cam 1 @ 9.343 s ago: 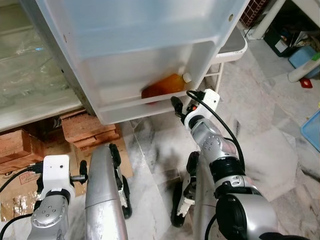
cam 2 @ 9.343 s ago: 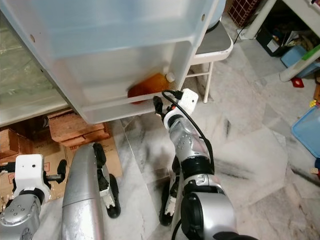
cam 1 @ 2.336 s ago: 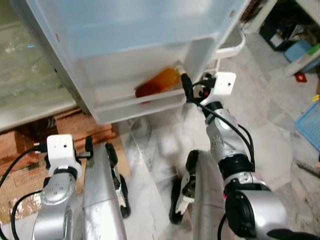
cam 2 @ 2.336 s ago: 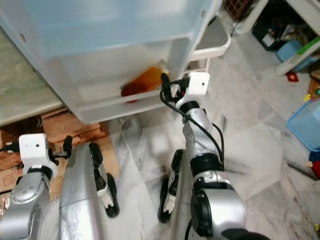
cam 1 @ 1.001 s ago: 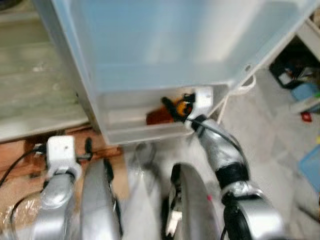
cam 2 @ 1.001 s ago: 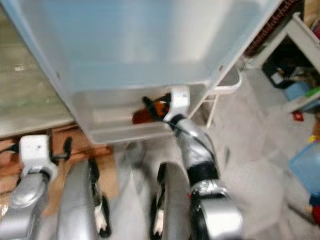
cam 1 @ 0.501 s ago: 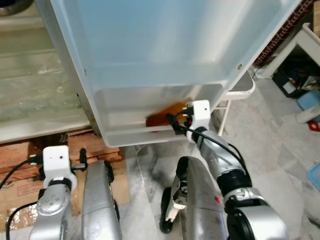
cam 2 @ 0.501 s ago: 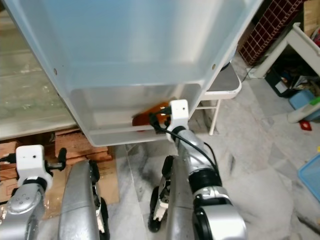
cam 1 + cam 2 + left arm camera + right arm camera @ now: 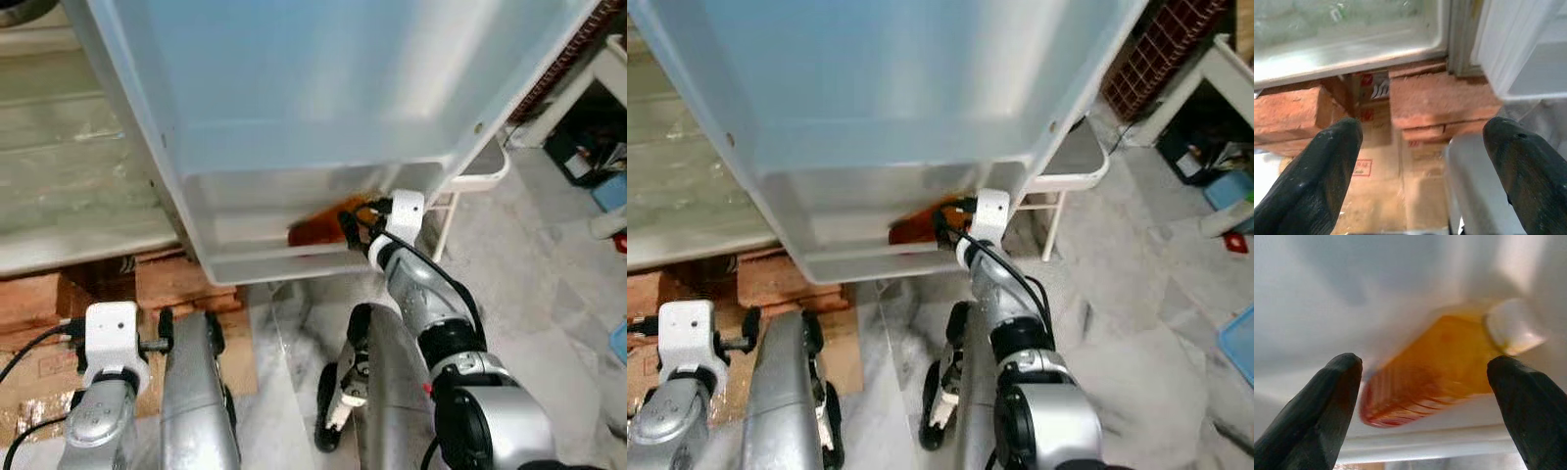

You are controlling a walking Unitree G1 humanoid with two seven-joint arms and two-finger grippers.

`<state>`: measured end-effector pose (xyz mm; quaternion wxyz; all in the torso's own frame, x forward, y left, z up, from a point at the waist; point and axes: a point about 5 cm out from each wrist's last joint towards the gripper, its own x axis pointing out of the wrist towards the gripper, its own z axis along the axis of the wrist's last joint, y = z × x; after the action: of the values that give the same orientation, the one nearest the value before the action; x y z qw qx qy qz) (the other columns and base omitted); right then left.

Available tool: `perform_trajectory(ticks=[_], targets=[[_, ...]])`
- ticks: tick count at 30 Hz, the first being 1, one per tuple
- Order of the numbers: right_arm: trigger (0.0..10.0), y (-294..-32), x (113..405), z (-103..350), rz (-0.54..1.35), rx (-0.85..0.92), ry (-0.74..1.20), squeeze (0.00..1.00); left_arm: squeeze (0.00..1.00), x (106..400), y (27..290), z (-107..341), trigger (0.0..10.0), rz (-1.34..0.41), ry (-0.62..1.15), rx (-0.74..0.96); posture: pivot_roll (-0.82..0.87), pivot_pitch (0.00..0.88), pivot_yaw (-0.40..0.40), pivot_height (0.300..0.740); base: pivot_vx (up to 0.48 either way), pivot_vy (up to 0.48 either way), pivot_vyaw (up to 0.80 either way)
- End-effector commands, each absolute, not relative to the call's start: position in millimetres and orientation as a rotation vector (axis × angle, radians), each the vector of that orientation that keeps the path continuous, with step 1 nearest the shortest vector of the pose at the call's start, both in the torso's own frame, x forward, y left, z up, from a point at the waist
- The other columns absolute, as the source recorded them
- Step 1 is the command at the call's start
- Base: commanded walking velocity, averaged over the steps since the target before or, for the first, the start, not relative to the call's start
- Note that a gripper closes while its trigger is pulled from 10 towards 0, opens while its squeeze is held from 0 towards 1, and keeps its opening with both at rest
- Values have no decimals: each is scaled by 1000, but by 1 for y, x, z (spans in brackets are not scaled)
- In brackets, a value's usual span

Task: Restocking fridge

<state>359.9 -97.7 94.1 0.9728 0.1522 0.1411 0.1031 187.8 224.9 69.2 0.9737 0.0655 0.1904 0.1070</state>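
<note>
An orange bottle (image 9: 321, 226) with a white cap lies on its side in the lowest shelf (image 9: 274, 266) of the open fridge door (image 9: 313, 88). My right gripper (image 9: 355, 227) is raised to the shelf's right end, right by the bottle's cap end. In the right wrist view the gripper (image 9: 1424, 363) is open, and the bottle (image 9: 1440, 367) shows blurred between the fingers. My left gripper (image 9: 1422, 128) hangs low on the left, open and holding nothing.
The fridge's inner shelves (image 9: 78, 196) are on the left. Red bricks (image 9: 1440, 103) and flattened cardboard (image 9: 39, 367) lie under the fridge. A white stool (image 9: 480, 174) stands right of the door. Marble floor (image 9: 549, 284) spreads to the right, with clutter at the far right.
My right gripper moved a little beside the bottle, still open. The view shifted as I moved. The bottle lies where it was; the left arm stays low.
</note>
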Motion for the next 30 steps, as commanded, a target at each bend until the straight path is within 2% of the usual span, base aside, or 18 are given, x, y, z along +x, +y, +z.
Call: perform_trajectory(ticks=[1, 3, 4, 5, 6, 7, 8, 22, 30], targets=[[10000, -102, 360, 91, 178, 324, 297, 1000, 0, 184, 225, 71, 10000, 207, 393, 135, 261, 317, -92, 526, 0, 0, 0], [10000, -99, 361, 92, 165, 333, 290, 1000, 0, 180, 226, 72, 10000, 211, 402, 140, 273, 330, -88, 526, 0, 0, 0], [10000, -99, 362, 92, 162, 333, 290, 882, 0, 179, 226, 72, 10000, 211, 406, 141, 273, 330, -88, 526, 0, 0, 0], [10000, -97, 363, 92, 156, 334, 291, 882, 0, 178, 226, 72, 10000, 210, 411, 143, 276, 334, -87, 526, 0, 0, 0], [10000, -96, 363, 93, 152, 336, 290, 75, 0, 177, 226, 73, 10000, 210, 415, 145, 284, 340, -84, 526, 0, 0, 0], [10000, -96, 364, 93, 149, 338, 289, 75, 0, 176, 226, 73, 10000, 210, 417, 146, 284, 340, -84, 526, 0, 0, 0], [10000, -95, 364, 94, 142, 339, 287, 0, 0, 174, 227, 74, 10000, 211, 422, 148, 289, 346, -80, 526, 0, 0, 0], [10000, -97, 367, 95, 68, 359, 270, 0, 0, 169, 230, 77, 10000, 215, 447, 163, 305, 359, -67, 526, 0, 0, 0], [10000, -96, 374, 106, 23, 501, 208, 0, 0, 169, 230, 79, 10000, 214, 451, 170, 327, 363, -54, 526, 0, 0, 0]])
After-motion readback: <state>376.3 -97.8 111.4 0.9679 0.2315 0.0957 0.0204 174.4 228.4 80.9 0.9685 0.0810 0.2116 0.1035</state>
